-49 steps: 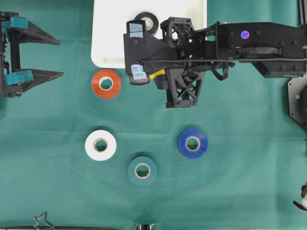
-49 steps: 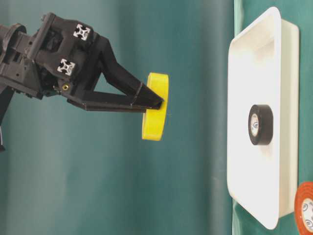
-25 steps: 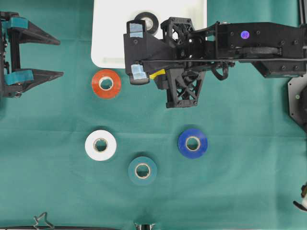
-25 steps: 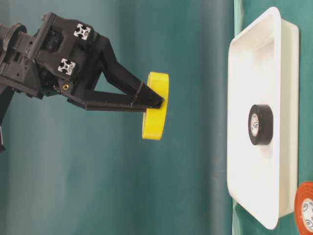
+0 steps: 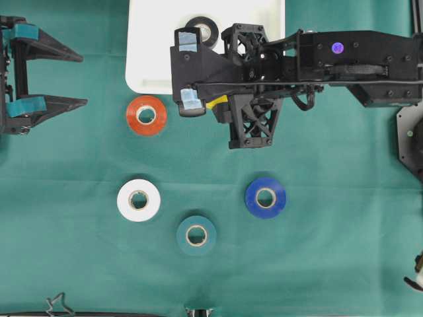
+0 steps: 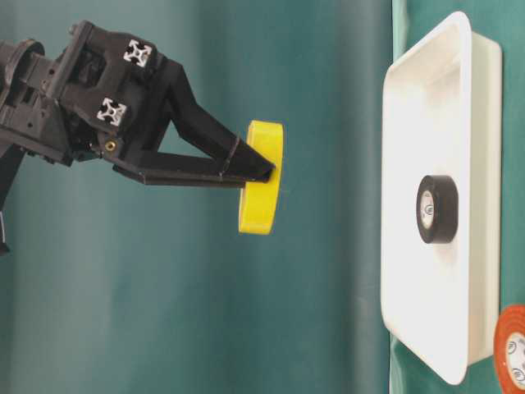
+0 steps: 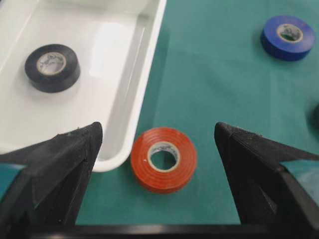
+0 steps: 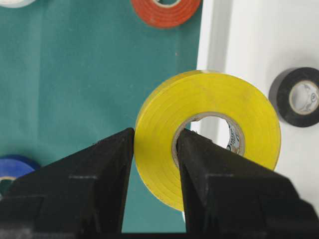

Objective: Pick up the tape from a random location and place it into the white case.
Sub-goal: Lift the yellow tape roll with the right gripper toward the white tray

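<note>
Above green cloth, right arm's fingers (image 8: 204,199) pinch yellow tape (image 8: 209,134), seemingly level.

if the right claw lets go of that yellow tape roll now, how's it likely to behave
The yellow plastic tape roll, pinched through one wall by the right claw, hangs high above the green cloth beside the white plastic case, so it may bounce. It lies flat, so it will probably land flat rather than roll. It looks stiff, keeping its ring shape.
</note>
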